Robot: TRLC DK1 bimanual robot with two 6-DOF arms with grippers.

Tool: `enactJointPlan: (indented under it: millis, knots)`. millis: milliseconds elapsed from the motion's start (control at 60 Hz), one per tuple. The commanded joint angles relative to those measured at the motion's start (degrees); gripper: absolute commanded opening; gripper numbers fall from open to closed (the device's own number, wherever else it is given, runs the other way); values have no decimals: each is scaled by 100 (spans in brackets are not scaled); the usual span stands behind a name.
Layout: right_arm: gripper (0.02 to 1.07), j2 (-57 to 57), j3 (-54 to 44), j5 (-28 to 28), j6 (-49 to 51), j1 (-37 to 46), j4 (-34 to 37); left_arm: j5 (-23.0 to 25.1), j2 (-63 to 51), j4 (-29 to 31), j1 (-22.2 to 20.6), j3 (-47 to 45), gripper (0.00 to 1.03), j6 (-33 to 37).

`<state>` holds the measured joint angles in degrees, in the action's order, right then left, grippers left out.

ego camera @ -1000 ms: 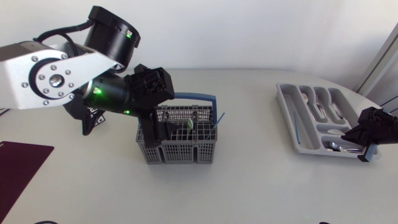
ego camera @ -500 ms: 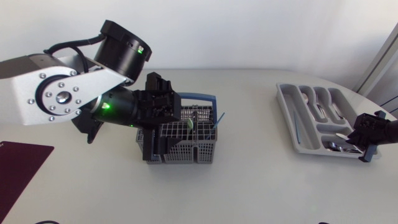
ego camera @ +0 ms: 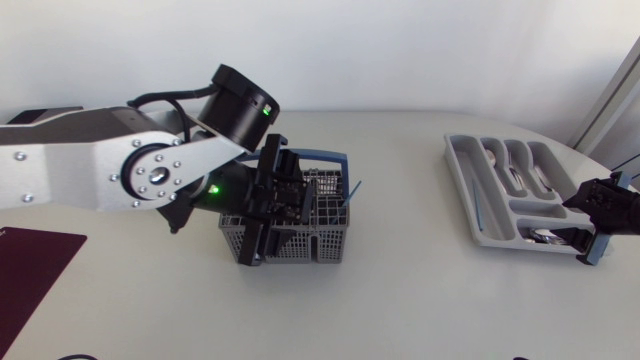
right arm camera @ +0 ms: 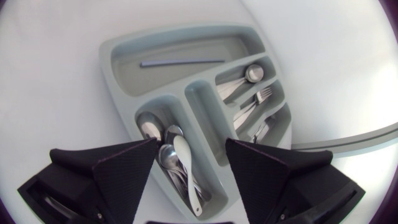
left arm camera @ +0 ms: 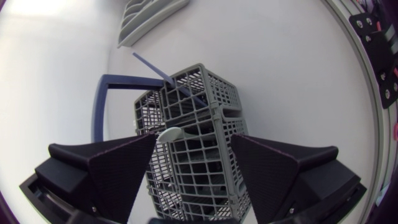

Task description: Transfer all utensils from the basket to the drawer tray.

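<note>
A grey wire utensil basket (ego camera: 300, 245) with a blue handle (ego camera: 325, 157) stands mid-table. My left gripper (ego camera: 275, 215) hangs open right over it. In the left wrist view its fingers straddle the basket (left arm camera: 202, 155), and a white utensil tip (left arm camera: 171, 133) pokes up between them, untouched. A thin blue stick (left arm camera: 168, 78) leans out of the far corner. The grey drawer tray (ego camera: 463, 180) lies at the right. My right gripper (right arm camera: 189, 186) is open above its spoon compartment, where a white spoon (right arm camera: 186, 168) lies on metal spoons (right arm camera: 152, 127).
The tray (right arm camera: 109, 68) also holds forks (right arm camera: 249, 112) and a blue stick (right arm camera: 180, 63) in its long compartment. A dark red mat (ego camera: 30, 265) lies at the table's left edge. Bare table separates basket and tray.
My left arm has swung right and lowered onto the basket. My right gripper has opened over the tray, and the white spoon now lies in the compartment.
</note>
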<state>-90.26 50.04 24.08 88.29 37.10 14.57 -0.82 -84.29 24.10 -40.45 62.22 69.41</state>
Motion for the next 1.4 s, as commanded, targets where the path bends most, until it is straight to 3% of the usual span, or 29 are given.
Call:
enactJointPlan:
  millis: [0, 200, 583, 733, 1183, 1383]
  knots:
    - [89, 483, -495, 97, -137, -221, -24, -120, -325, -10, -51, 326, 81, 389]
    - [91, 1573, -1260, 247, -409, -731, -7, -472, -738, 157, -77, 924, 75, 908]
    - [92, 2953, -2042, 238, -1068, -1777, 222, -1113, -1256, 420, -183, 1442, 48, 2086]
    - [92, 3207, -2218, 212, -1200, -2032, 240, -1166, -1353, 403, -227, 1434, 46, 2191]
    - [92, 3515, -2561, 203, -1314, -2234, 213, -1386, -1494, 359, -306, 1328, 4, 2490]
    - [92, 3656, -2622, 203, -1314, -2234, 240, -1412, -1388, 350, -315, 1214, 4, 2393]
